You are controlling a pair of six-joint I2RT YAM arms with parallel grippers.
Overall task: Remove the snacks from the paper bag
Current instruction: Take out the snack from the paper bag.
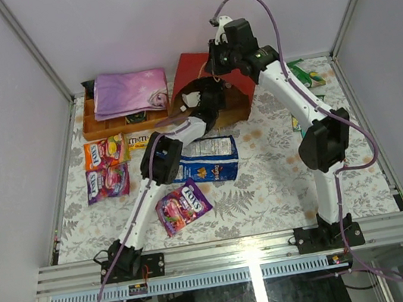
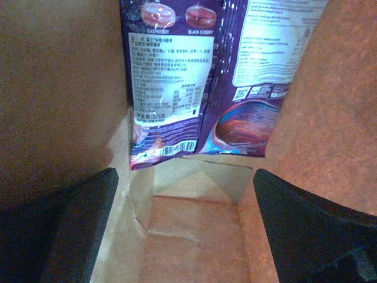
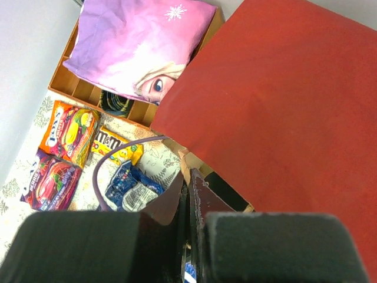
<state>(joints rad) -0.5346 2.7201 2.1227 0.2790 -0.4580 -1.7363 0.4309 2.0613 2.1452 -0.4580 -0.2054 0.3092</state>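
Observation:
The paper bag (image 1: 196, 71) lies on its side at the back of the table, red outside (image 3: 283, 94) and brown kraft inside (image 2: 194, 236). My left gripper (image 2: 188, 230) is deep inside it, jaws wide open with nothing between them. One purple snack lies just beyond the fingers (image 2: 59, 230), against the bag's far end. My right gripper (image 3: 194, 236) is shut on the bag's upper rim (image 3: 200, 165), near the mouth (image 1: 229, 58). More snacks lie outside: a blue chip bag (image 1: 207, 159), a magenta packet (image 1: 183, 206), and orange (image 1: 106, 151) and purple (image 1: 107, 183) packets.
A wooden box (image 1: 105, 124) with a pink-purple cloth (image 1: 129, 92) stands left of the bag. A yellow pack (image 1: 138, 139) lies in front of it. Green packets (image 1: 304, 73) lie at the back right. The left arm's cable (image 3: 112, 159) loops near the bag's mouth.

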